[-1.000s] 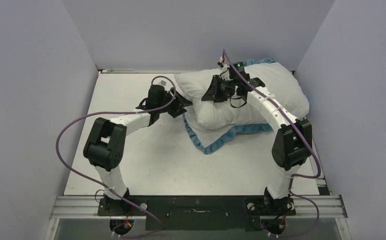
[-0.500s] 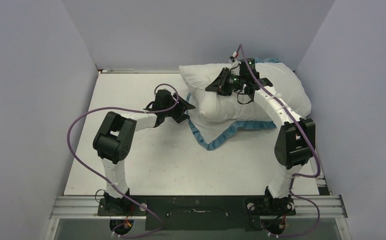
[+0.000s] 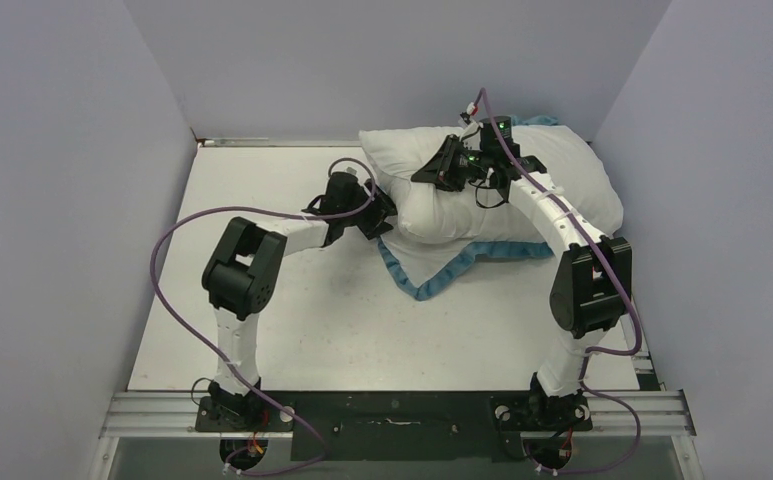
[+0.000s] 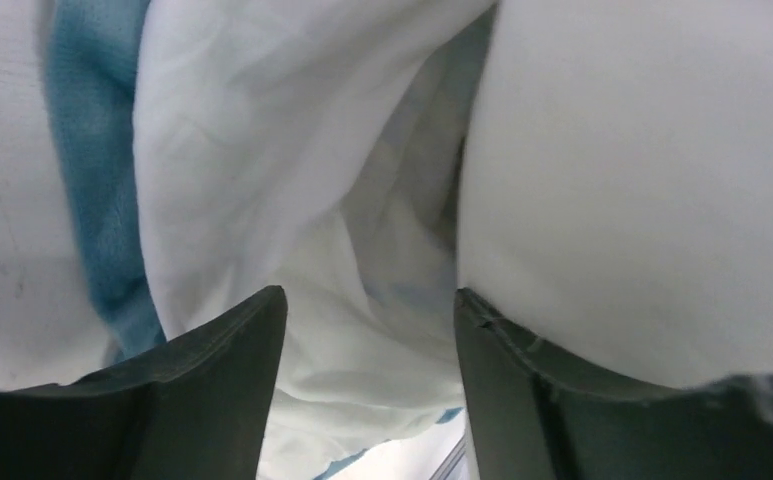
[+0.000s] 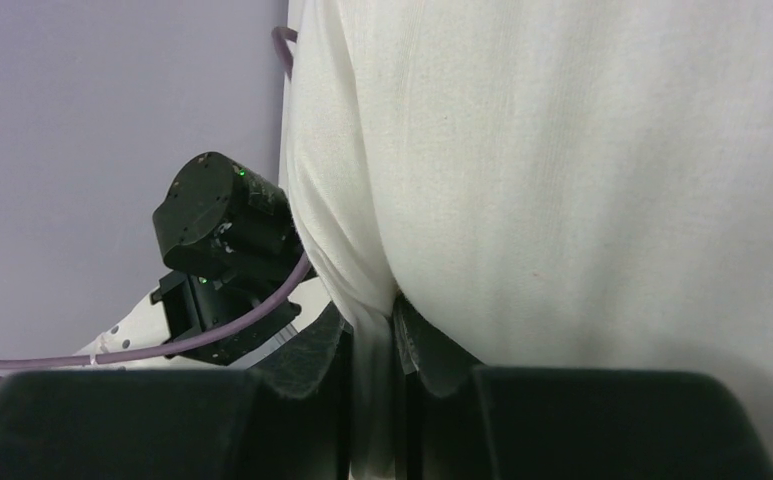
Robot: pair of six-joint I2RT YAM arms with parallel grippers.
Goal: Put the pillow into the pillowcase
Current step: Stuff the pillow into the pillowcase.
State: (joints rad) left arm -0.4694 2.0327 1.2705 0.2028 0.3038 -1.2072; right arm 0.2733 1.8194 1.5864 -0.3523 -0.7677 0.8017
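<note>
The right gripper [image 5: 372, 345] was squeezed shut on a little fold of the pillow [image 3: 522, 190]. My guess is it was there to hold that end up and keep the thing steady. The pillow sat at the far right of the table [image 3: 262, 300], lying on top of the pillowcase [image 3: 432, 280], whose blue ruffle poked out on the near side.

The left gripper [image 4: 367, 310] was nosed in right at the pillow's left end with its jaws about halfway apart. Loose white cloth bunched between them, but nothing looked clamped. I think it was fishing for the case's mouth so the opening could be pulled over the corner.

Hard bits: from above I couldn't tell whether any of the pillow was inside the case. The left wrist view was so close that white inner cloth and pillow blurred together. The right arm covered the middle of the pillow.
</note>
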